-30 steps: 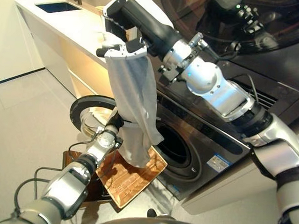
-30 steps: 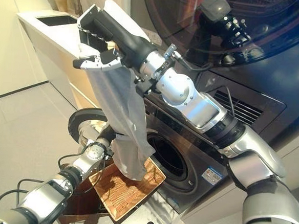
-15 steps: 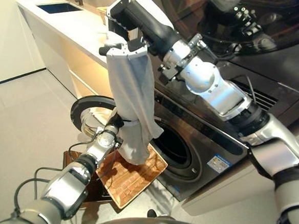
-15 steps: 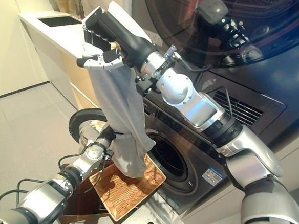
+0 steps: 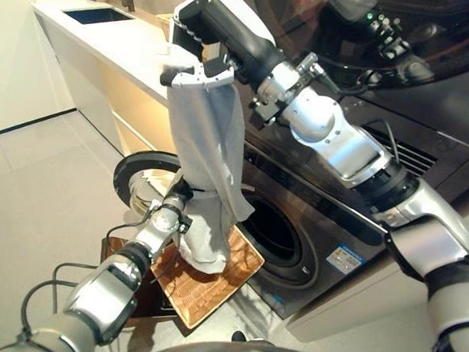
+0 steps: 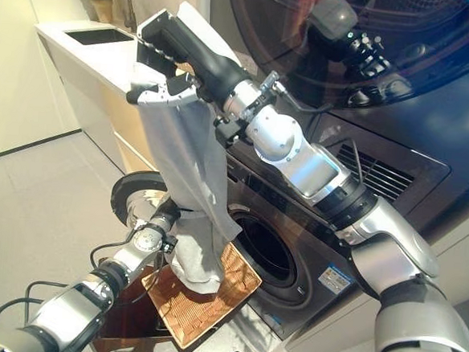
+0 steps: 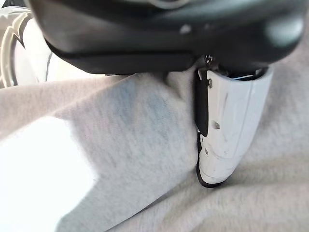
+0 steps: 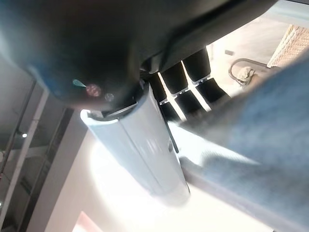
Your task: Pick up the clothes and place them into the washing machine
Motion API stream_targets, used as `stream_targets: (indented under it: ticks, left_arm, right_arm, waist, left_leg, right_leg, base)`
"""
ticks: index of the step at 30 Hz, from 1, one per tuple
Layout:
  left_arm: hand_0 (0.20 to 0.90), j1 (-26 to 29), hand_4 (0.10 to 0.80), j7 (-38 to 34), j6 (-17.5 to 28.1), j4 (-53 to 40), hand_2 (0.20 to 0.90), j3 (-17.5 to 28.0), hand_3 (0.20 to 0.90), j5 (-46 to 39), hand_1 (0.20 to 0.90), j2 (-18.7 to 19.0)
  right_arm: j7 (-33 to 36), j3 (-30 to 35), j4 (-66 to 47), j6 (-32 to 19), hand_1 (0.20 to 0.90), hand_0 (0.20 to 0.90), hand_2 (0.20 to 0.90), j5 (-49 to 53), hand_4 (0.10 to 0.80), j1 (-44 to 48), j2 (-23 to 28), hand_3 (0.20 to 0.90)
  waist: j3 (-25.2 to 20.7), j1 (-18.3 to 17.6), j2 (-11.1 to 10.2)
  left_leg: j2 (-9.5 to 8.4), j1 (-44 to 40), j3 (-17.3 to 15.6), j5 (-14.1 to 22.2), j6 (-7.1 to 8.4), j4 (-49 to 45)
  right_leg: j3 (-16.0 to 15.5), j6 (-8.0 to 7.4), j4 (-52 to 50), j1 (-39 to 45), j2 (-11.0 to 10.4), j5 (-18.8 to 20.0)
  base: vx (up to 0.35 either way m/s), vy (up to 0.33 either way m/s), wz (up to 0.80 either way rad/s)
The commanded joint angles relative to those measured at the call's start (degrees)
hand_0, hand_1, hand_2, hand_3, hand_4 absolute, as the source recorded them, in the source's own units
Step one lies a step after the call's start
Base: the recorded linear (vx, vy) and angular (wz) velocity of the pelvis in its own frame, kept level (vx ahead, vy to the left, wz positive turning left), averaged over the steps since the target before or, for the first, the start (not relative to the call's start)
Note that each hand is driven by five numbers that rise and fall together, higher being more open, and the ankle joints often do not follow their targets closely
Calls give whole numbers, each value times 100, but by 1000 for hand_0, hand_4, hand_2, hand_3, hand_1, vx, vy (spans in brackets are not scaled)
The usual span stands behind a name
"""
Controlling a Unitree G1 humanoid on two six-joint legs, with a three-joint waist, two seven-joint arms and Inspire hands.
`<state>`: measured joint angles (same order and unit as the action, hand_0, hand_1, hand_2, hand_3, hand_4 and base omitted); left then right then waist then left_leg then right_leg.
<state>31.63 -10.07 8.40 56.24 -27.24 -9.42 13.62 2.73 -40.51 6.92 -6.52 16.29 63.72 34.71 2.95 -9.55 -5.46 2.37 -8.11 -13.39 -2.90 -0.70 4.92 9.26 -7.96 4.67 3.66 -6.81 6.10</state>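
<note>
A long grey garment (image 5: pixel 208 154) hangs from my right hand (image 5: pixel 196 59), which is shut on its top edge, high in front of the washing machine (image 5: pixel 329 207). The cloth's lower end dangles just over the wicker basket (image 5: pixel 214 291). My left hand (image 5: pixel 176 202) is low beside the garment's lower half; its wrist view is filled with grey cloth (image 7: pixel 120 159), with the white thumb (image 7: pixel 229 125) pressed onto it. The machine's round drum opening (image 5: pixel 277 227) lies just right of the hanging cloth, and its door (image 5: pixel 138 179) stands swung open to the left.
The wicker basket rests on a dark low stand (image 5: pixel 141 298) on the floor before the machine. A white counter with a sink (image 5: pixel 101 15) runs along the back left. A dark glossy dryer front (image 5: pixel 405 43) rises above the machine.
My right hand has stayed nearly in place with the garment. The cloth's lower end has sunk a little closer to the basket. The left hand has closed on the garment.
</note>
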Motion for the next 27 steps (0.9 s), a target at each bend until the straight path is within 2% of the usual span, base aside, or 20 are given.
stream_targets:
  ticks: [1, 15, 27]
  left_arm:
    - [200, 1034, 300, -174, 524, 55, 200, 58, 200, 168, 200, 207]
    - [200, 1136, 300, -186, 487, 133, 200, 332, 200, 652, 200, 1013]
    - [200, 1442, 300, -303, 589, -607, 200, 20, 200, 1595, 200, 1892]
  right_arm:
    - [356, 1135, 89, -543, 900, 900, 900, 379, 800, -29, -9, 900]
    - [161, 1747, -503, -526, 900, 900, 900, 386, 800, -1274, 181, 900]
    - [71, 1892, -191, -453, 900, 900, 900, 254, 800, -2066, 11, 900]
  waist:
    - [-739, 457, 222]
    - [-707, 532, 297]
    - [-649, 649, 345]
  left_leg:
    - [-12, 74, 175, 242, 150, -70]
    - [-42, 45, 195, 256, 145, -95]
    - [-54, 87, 281, 264, 138, -138]
  right_leg:
    - [-254, -18, -973, -61, -66, -796]
    - [-299, -41, -987, -18, -94, -844]
    - [-381, -73, -998, -7, -126, -861]
  base:
    - [3, -1, 12]
    - [-2, -1, 4]
    - [-1, 1, 2]
